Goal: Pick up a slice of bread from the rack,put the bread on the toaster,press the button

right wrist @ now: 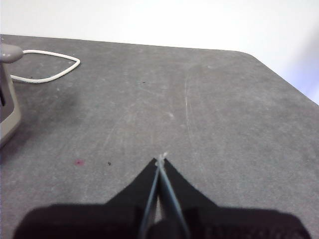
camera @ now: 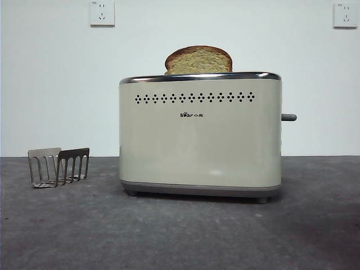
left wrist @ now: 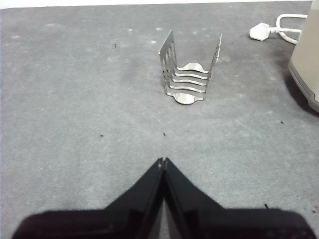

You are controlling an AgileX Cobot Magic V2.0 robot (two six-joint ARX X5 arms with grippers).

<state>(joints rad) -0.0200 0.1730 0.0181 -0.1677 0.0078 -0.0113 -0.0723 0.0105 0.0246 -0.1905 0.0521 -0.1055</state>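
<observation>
The slice of bread (camera: 198, 60) stands in the toaster (camera: 199, 135) on the table (camera: 180, 236); the rack (camera: 58, 167) sits apart to its left, the button (camera: 288, 117) on its right end.

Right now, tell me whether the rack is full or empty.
Empty. The rack holds nothing between its two slotted plates, and the slice of bread sticks up from the top of the toaster.

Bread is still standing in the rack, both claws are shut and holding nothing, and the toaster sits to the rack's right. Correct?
Not quite. The rack is empty, as the left wrist view shows; the slice of bread sticks out of the toaster in the front view. The left claw and right claw are shut and holding nothing.
</observation>
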